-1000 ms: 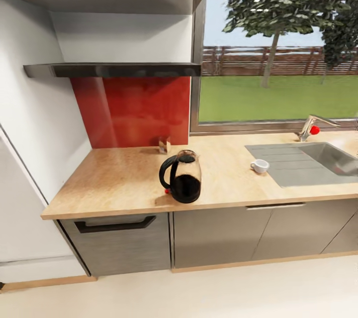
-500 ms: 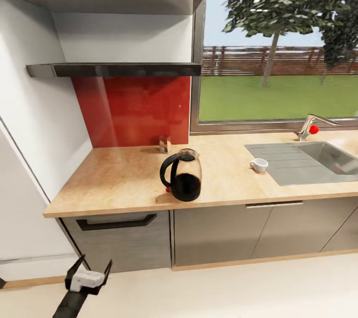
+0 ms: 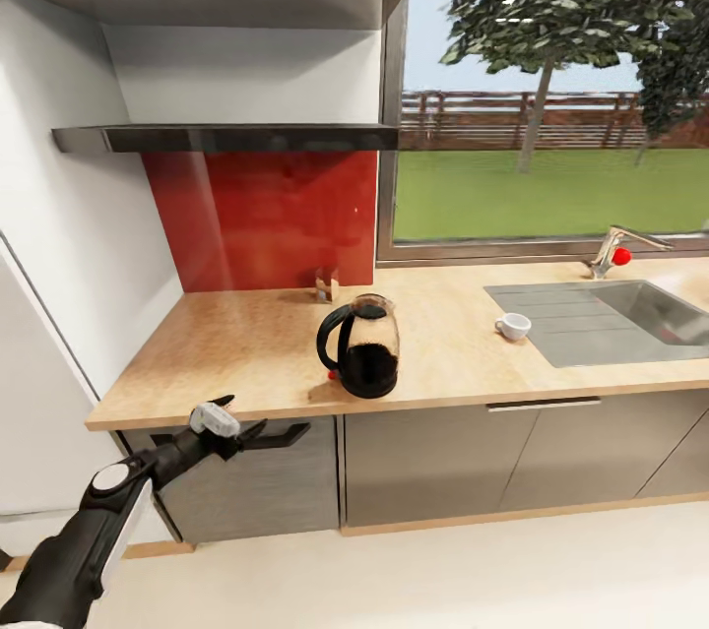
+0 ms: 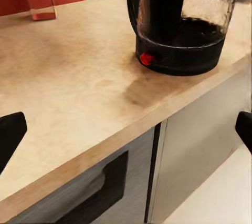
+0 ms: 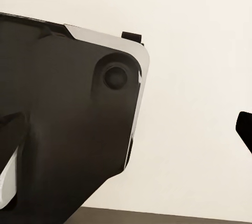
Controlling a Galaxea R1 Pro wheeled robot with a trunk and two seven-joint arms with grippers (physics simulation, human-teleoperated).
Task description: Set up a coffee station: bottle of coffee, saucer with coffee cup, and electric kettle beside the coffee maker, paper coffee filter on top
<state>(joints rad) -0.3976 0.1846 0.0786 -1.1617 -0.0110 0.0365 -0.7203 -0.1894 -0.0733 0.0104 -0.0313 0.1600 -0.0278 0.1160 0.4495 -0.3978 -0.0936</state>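
Black, wide-spread fingers mark the left gripper [image 3: 239,417], empty and raised in front of the grey drawer front [image 3: 236,481], just below the edge of the countertop [image 3: 226,363]. In the left wrist view the two fingertips [image 4: 10,134] sit at opposite margins with nothing between them. The right wrist view gives a dark robot body panel [image 5: 63,129] against a pale wall, with fingertips at both margins set wide apart, holding nothing.

Next out, the electric kettle [image 3: 360,347] stands upright near the front edge of the light wood-grain worktop: clear glass dome, black base and lid, black loop handle turned toward the left arm, red switch low at the base. Judged rigid, smooth-walled, breakable and moderately heavy, it is best taken by the loop handle rather than the glass.

Further right, the coffee cup [image 3: 513,327] rests beside the sink [image 3: 601,319]; a small glass [image 3: 326,284] stands at the red backsplash [image 3: 261,216]. The kitchen shelf [image 3: 226,137] hangs above.
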